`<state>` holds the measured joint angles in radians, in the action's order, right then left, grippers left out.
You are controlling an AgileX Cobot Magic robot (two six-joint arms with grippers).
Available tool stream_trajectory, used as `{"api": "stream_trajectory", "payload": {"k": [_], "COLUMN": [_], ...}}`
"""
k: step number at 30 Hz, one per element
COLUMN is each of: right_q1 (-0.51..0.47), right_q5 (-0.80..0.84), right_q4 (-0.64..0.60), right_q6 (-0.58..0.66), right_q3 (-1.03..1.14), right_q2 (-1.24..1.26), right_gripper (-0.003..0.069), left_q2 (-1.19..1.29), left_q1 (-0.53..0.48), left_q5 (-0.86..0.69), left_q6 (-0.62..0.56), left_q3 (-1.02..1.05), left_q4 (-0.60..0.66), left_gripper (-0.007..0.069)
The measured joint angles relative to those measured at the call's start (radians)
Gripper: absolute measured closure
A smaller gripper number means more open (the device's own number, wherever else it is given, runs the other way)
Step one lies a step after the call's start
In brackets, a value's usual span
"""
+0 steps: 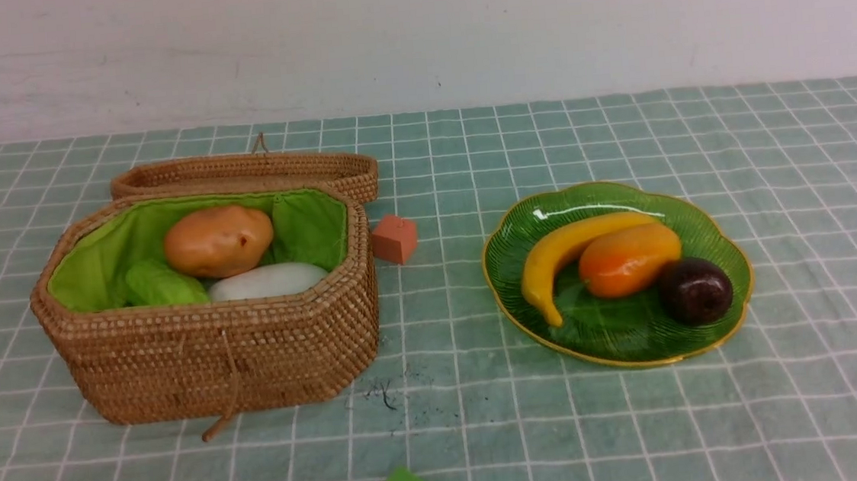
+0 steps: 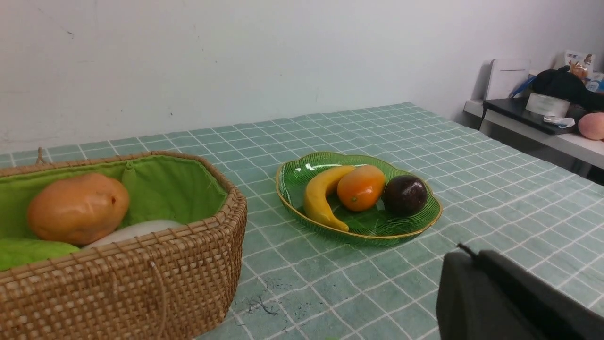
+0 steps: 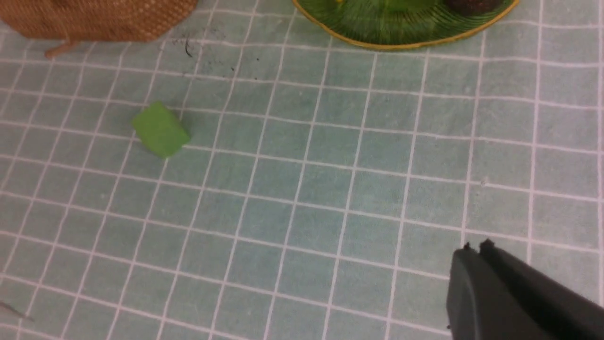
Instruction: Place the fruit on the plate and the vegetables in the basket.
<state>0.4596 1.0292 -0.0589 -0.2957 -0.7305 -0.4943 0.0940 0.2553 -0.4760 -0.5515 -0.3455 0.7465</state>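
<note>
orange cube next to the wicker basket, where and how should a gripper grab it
Probably best taken from above, jaws closing across two opposite flat side faces of the small orange cube. It sits on the checked green tablecloth with its top face free. The brown wicker basket stands close on the robot's left of it, so jaws closing front to back would likely avoid the basket wall.

A plain white wall (image 1: 412,35) runs behind the table — scuffed, evenly lit. A green checked tablecloth (image 1: 642,422) with white grid lines covers the table. In the left wrist view, a cluttered side desk (image 2: 542,127) stands at two o'clock.
</note>
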Motion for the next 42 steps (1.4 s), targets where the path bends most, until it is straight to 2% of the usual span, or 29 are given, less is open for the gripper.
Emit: {"api": "stream_trajectory", "payload": {"k": [3, 10, 14, 16, 18, 19, 20, 26, 31, 42], "right_q1": [0.0, 0.0, -0.003, -0.045, -0.132, -0.14, -0.205, -0.366, -0.436, -0.439], "right_q5": [-0.044, -0.031, -0.056, -0.149, -0.305, -0.32, -0.439, -0.701, -0.664, -0.64], "right_q4": [0.0, 0.002, 0.046, 0.049, 0.045, 0.044, 0.024, -0.008, -0.001, -0.063], "right_q6": [-0.017, -0.017, -0.017, 0.004, 0.05, 0.056, 0.1, 0.181, 0.226, 0.264], "right_q3": [0.078, 0.119, 0.135, 0.185, 0.291, 0.303, 0.405, 0.72, 0.752, 0.748], "right_q2": [0.037, 0.039, 0.053, 0.092, 0.152, 0.158, 0.208, 0.405, 0.501, 0.505], "right_gripper": [0.0655, 0.0652, 0.0655, 0.0666, 0.0676, 0.0676, 0.0676, 0.0677, 0.0677, 0.0674], "left_q2": [0.0, 0.0, 0.0, 0.0, 0.0, 0.0, 0.0, 0.0, 0.0, 0.0], "left_q1": [0.0, 0.0, 0.0, 0.0, 0.0, 0.0, 0.0, 0.0, 0.0, 0.0], "left_q5": [0.0, -0.001, -0.003, -0.003, -0.003, -0.003, -0.003, -0.003, -0.003, -0.003], "left_q6": [0.0, 0.0, 0.0, 0.0, 0.0, 0.0, 0.0, 0.0, 0.0, -0.002], "left_q3": [0.0, 0.0, 0.0, 0.0, 0.0, 0.0, 0.0, 0.0, 0.0, 0.001], "left_q4": [0.0, 0.0, 0.0, 0.0, 0.0, 0.0, 0.0, 0.0, 0.002, 0.004], "left_gripper": [0.0638, 0.0638, 0.0636, 0.0634, 0.0634, 0.0634, 0.0632, 0.0627, 0.0627, 0.062]}}
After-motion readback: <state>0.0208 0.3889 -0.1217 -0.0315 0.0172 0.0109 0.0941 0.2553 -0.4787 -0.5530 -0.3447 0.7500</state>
